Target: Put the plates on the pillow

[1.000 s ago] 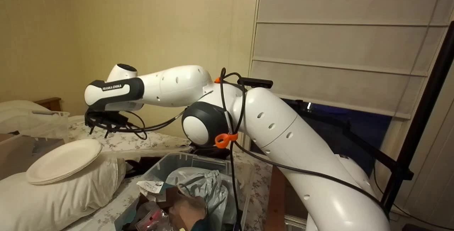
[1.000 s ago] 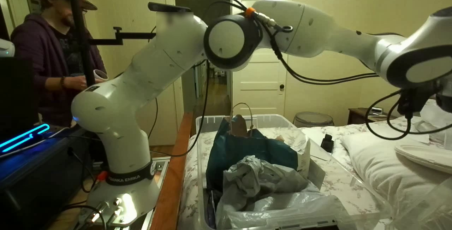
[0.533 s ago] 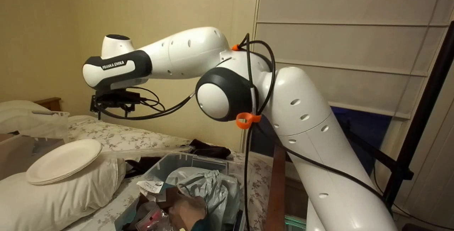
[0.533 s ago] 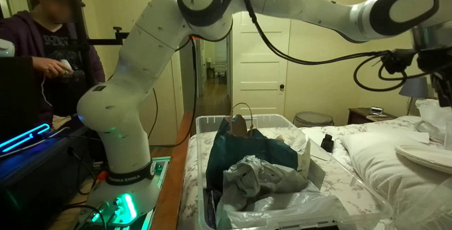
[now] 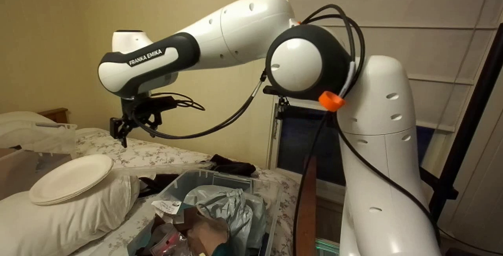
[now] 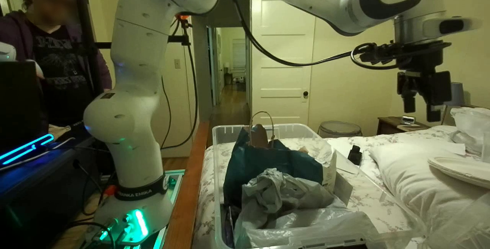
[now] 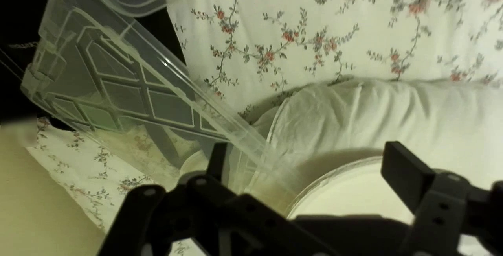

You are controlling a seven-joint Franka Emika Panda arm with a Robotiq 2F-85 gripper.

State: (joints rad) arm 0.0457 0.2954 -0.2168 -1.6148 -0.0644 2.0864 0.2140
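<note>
The stacked cream-white plates [image 5: 72, 179] lie slightly tilted on the plump white pillow [image 5: 84, 222]. Both exterior views show them resting there, and the plates [image 6: 461, 169] run off the right edge of one picture. High above the bed hangs my gripper [image 6: 421, 109], pointing down and apart from plates and pillow. In the wrist view the gripper [image 7: 311, 165] is open, its jaws wide apart with nothing held. Below and beyond them appears part of the top plate [image 7: 349, 195], its near side hidden behind the gripper. The wrinkled pillow [image 7: 377, 118] spreads around it.
A clear bin [image 6: 294, 129] holding a green paper bag [image 6: 268, 168] and a grey plastic bag [image 6: 283, 195] stands on the flowered bed. Another clear container [image 5: 59, 138] stands beyond the plates. A person [image 6: 57, 61] is near the robot base. A wooden board [image 6: 187, 191] edges the bed.
My arm has risen and drawn back toward its base, and the gripper has turned. Its fingers look farther apart than a second ago. Plates and pillow have stayed put.
</note>
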